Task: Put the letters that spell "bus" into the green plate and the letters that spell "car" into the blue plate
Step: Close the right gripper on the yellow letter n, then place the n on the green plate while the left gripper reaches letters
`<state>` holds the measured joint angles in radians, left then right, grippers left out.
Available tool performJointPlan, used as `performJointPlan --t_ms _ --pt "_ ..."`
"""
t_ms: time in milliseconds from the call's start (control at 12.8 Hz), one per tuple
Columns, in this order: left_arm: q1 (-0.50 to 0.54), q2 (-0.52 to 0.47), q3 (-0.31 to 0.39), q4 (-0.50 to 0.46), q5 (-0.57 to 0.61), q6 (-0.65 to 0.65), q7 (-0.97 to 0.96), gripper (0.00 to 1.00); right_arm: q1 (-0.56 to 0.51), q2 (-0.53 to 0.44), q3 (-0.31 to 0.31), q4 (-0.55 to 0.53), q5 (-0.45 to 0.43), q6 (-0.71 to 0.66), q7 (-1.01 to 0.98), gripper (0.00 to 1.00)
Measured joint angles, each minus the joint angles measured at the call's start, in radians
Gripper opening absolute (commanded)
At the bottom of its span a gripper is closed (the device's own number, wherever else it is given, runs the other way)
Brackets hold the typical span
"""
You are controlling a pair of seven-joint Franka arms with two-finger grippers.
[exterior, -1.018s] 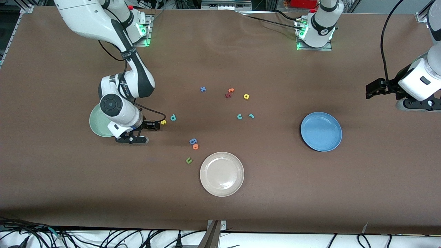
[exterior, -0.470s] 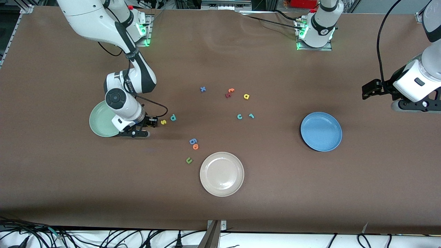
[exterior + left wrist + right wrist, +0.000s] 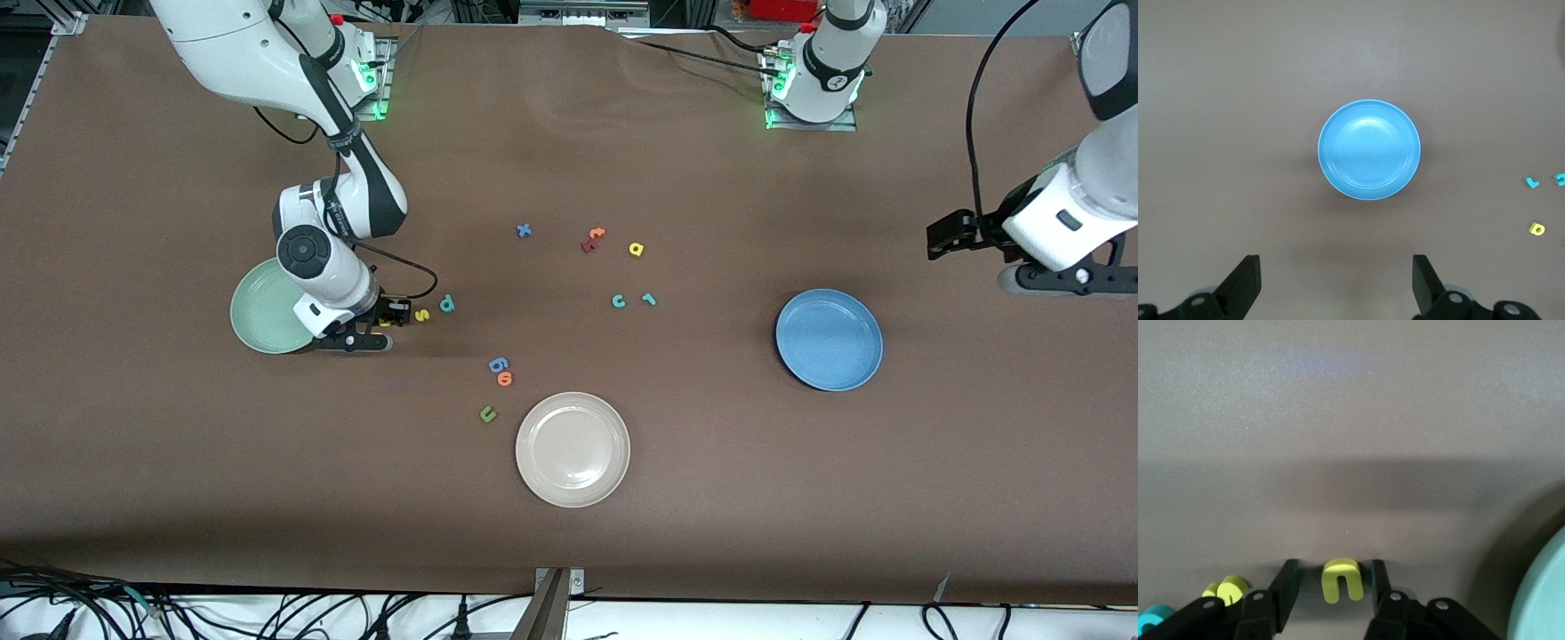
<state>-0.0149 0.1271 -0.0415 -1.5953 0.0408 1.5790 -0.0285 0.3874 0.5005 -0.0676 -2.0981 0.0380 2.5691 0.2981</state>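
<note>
Since the earlier frames the right arm has come down over the yellow u, and its jaws have narrowed around it. That u sits on the table between the right gripper [image 3: 1334, 585] fingers, prongs toward the wrist camera, with a sliver of gap visible on each side, so the jaws are part-closed and not yet gripping, by my reading. Just beside it, toward the left arm's end, lie the yellow s [image 3: 421, 315] and then the teal b [image 3: 446, 304]; the green plate lies at the gripper's other flank, mostly bare in the front view, part hidden by the wrist. To do the pick well: finish closing squarely on the u's two flanks, keep the fingertips low so the thin foam does not squirt out, lift straight, then carry the short hop to the green plate without brushing the s. The a [image 3: 636, 249], c [image 3: 618, 301] and r [image 3: 649, 299] sit mid-table, untouched, well apart from the blue plate [image 3: 829, 340]. The left gripper [image 3: 1335, 280] waits, wide open and empty, above that plate.
</note>
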Motion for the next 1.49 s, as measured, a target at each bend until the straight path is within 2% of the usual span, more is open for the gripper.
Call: performJointPlan --t_ms 313,783,861,1174,1487 --pt "-0.035 0.076 -0.008 -0.001 -0.006 0.000 -0.021 1.00 0.000 -0.007 0.001 -0.008 0.000 0.015 -0.006 0.08" --pt "-0.128 0.146 -0.012 -0.002 -0.103 0.067 -0.121 1.00 -0.002 -0.035 -0.010 -0.001 0.000 0.015 -0.022 0.06" --pt "-0.149 0.161 -0.012 -0.003 -0.109 0.094 -0.156 1.00 -0.003 -0.062 -0.029 0.010 0.000 -0.024 -0.023 0.06" --pt "-0.275 0.253 -0.015 -0.006 -0.111 0.238 -0.354 1.00 -0.006 -0.179 -0.141 0.133 0.000 -0.346 -0.049 0.06" --pt "-0.365 0.352 -0.016 -0.008 -0.111 0.360 -0.456 1.00 -0.020 -0.171 -0.275 0.125 0.000 -0.398 -0.170 0.06"
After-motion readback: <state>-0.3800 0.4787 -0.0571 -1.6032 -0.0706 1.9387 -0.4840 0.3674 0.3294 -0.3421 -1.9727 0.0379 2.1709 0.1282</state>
